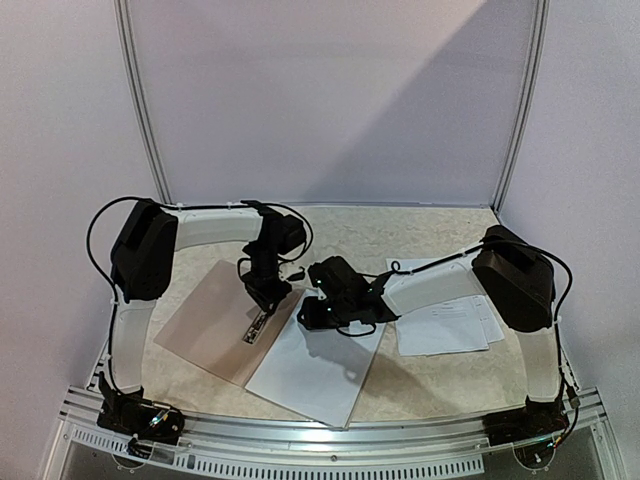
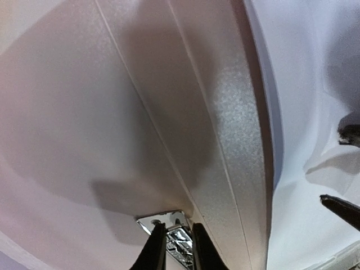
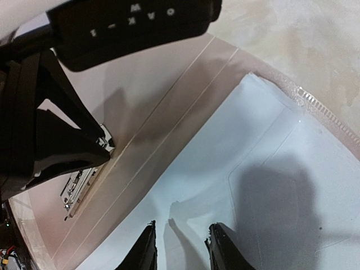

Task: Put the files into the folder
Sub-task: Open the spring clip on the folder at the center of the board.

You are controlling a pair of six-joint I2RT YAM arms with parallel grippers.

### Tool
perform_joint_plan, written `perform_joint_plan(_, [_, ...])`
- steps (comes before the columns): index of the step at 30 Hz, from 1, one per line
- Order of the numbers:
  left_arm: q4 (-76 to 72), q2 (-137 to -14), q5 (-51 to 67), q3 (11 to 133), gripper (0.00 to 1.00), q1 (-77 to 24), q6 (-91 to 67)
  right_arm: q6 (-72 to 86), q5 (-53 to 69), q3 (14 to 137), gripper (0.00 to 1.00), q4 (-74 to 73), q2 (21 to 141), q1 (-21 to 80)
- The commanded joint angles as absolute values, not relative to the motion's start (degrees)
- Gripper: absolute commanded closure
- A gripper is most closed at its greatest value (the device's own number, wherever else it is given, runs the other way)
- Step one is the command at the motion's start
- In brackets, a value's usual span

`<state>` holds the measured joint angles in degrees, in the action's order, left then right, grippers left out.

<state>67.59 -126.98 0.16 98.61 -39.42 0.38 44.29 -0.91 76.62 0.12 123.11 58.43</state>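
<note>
A beige table [image 1: 430,240] is shown from above, with the folder [image 1: 210,325] lying open at centre-left, tan inner face up. One white sheet [image 1: 310,375] is laid over its right half, and the remaining files [image 1: 445,325] are stacked well to the right. The right gripper [image 3: 181,228] is held partly open, tips down on that sheet, with nothing clasped. The left gripper [image 2: 177,239] is nearly closed astride the small metal clip [image 2: 169,222]; whether it is gripped cannot be told. The clipping step is judged to be in hand: next, the clip must be raised and the sheet tucked beneath.
</note>
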Motion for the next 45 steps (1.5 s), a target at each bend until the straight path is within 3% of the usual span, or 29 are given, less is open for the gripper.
perform_joint_plan(1, [66.8, -125.9, 0.2, 98.6, 0.88, -39.8, 0.3, 44.7, -0.7, 73.5, 0.68, -10.0, 126.1, 58.1])
perform_joint_plan(4, [66.4, -125.9, -1.6, 98.2, 1.0, -39.8, 0.3, 44.7, -0.7, 73.5, 0.68, -10.1, 126.1, 58.1])
perform_joint_plan(30, [63.6, -131.0, 5.8, 90.6, 1.0, -36.0, -0.8, 44.8, -0.6, 73.3, 0.69, -10.8, 125.8, 58.0])
perform_joint_plan(45, [63.1, -137.0, 3.0, 89.3, 1.0, -34.5, -0.3, 44.8, -0.6, 73.3, 0.68, -11.4, 125.9, 58.1])
